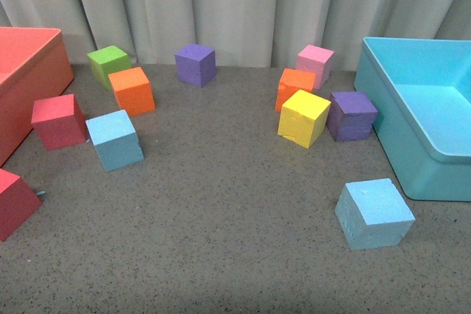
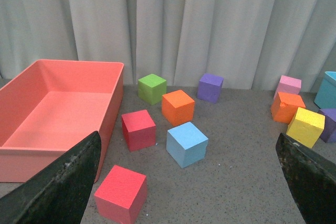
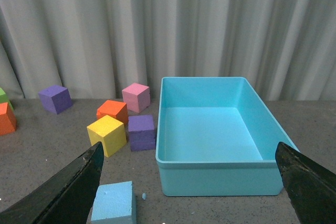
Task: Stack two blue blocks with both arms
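Both jaws wide apart, empty — left blue block (image 2: 186, 144), right blue block (image 3: 114, 204) ahead between them.

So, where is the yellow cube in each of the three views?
Front view: yellow cube right of centre, beside a purple cube, with the turquoise bin further right.
Left wrist view: yellow cube in front of the pink cube, far from the red bin.
Right wrist view: yellow cube beside the purple cube, near the turquoise bin.
Shared landmark: the pink cube, behind it in all three.

3 forward views sharing yellow cube (image 1: 303, 118)
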Robot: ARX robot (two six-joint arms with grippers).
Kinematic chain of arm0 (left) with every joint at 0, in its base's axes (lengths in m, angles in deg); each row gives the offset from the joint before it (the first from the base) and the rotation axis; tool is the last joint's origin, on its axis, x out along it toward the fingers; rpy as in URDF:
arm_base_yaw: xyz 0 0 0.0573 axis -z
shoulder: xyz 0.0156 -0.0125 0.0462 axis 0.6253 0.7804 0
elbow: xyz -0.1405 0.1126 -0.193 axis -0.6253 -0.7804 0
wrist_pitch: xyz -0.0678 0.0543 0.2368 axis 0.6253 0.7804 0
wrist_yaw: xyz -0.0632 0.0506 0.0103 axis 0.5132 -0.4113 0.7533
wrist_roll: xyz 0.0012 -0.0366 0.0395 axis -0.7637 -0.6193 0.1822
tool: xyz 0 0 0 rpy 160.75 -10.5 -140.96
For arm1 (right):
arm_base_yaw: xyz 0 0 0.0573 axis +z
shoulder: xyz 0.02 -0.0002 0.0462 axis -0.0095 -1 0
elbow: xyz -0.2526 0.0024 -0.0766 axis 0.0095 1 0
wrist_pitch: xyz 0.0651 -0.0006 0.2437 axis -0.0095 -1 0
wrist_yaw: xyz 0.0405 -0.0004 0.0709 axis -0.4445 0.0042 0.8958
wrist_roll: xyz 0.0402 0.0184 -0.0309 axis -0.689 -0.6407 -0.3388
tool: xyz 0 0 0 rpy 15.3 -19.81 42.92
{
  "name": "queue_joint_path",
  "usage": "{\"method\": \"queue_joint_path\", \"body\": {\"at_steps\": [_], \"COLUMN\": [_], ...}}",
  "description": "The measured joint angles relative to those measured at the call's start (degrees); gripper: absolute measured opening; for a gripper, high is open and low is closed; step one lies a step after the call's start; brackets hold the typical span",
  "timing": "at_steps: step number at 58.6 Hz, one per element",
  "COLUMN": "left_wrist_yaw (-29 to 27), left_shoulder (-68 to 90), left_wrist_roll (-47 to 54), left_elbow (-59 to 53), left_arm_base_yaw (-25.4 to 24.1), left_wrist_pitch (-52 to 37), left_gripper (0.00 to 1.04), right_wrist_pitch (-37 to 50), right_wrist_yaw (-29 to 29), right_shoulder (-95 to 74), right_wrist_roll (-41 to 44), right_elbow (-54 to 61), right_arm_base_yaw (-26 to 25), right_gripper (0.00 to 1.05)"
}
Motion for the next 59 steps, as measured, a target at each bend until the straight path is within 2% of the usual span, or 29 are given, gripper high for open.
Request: {"method": "queue_joint_path", "body": {"at_steps": [59], "left_wrist_yaw": [0.0], "left_shoulder": [0.0], "left_wrist_roll": [0.0], "left_elbow": [0.0], "left_arm_base_yaw": [0.0], "left_wrist_pitch": [0.0], "left_gripper": [0.98], "right_wrist_pitch": [0.0], "right_wrist_yaw": [0.0], "right_shoulder": [0.0], "right_wrist_roll": [0.0], "right_elbow": [0.0], "right_arm_base_yaw": [0.0], "right_gripper": [0.95]}}
